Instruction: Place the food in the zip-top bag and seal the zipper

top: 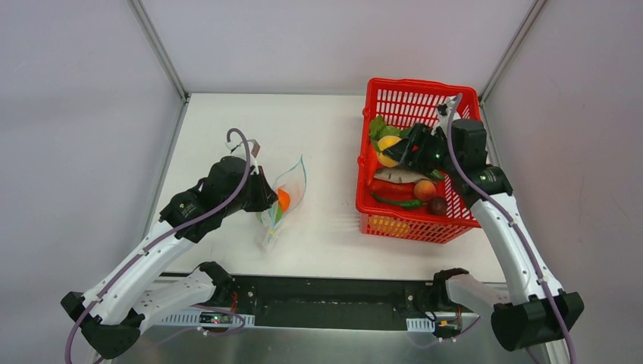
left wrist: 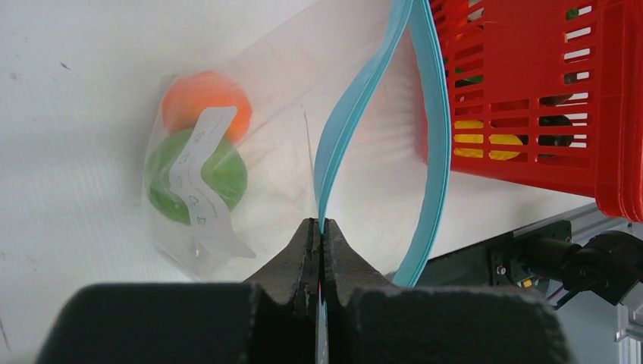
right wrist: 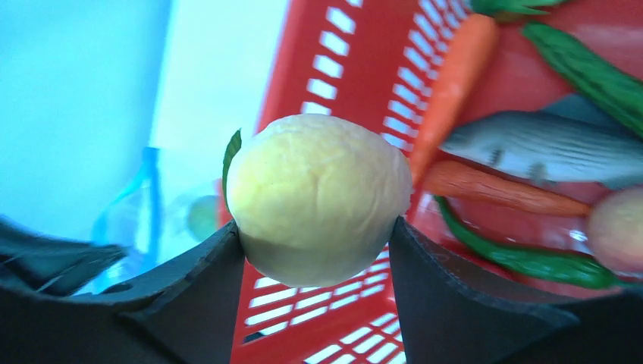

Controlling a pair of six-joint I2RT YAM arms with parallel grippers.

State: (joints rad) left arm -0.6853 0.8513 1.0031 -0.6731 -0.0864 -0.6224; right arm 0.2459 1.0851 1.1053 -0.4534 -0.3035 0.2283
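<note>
1. Your zip-top bag [top: 294, 180] rests on the white table [top: 326, 129], well left of the red basket [top: 425, 83]. Its mouth gapes open, and an orange ball [left wrist: 206, 95] and a green piece [left wrist: 199, 178] sit inside.
2. Your left gripper [left wrist: 321, 229] is pinched tight on one side of the teal zipper [left wrist: 345, 121].
3. Your right gripper [right wrist: 317, 231] hangs over the basket, its jaws clasping a pale yellow fruit [right wrist: 318, 189].
4. Below it in the basket lie a carrot [right wrist: 455, 83], a toy fish [right wrist: 546, 144] and a green chili [right wrist: 523, 254].
</note>
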